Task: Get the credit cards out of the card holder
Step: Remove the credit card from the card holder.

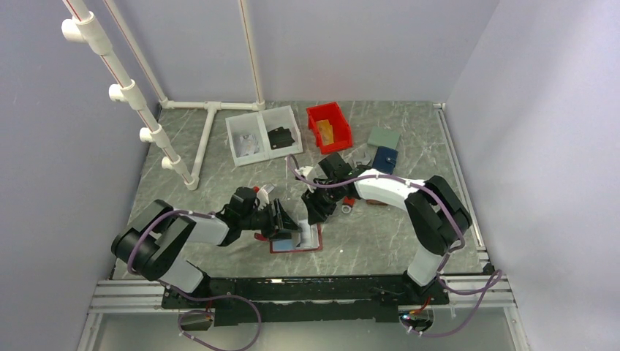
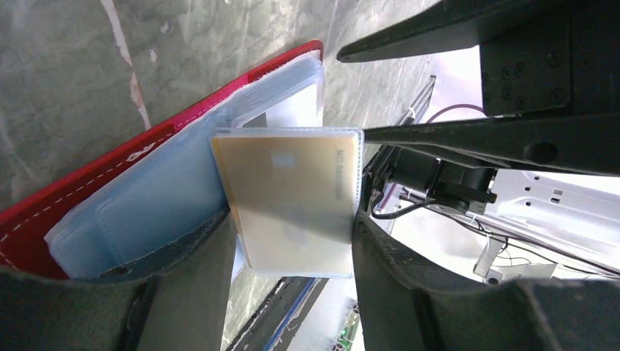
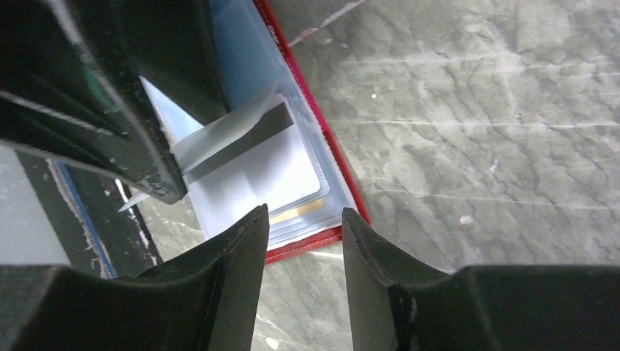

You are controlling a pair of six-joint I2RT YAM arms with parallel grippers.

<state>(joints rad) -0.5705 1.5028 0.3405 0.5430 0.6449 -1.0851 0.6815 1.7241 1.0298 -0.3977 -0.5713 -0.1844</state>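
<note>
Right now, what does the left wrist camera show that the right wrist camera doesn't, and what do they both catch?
Only the left wrist view: the full face of the tan-orange card, inside a clear sleeve, with the left gripper pinching it by its two side edges.
Only the right wrist view: most of the white card with a dark stripe.
Both: the right gripper open, holding nothing, and the red card holder lying open on the grey table, its pale clear pockets showing.

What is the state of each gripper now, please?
Left gripper: closed on the tan-orange card in its clear sleeve.
Right gripper: open, holding nothing, over the card holder.
</note>
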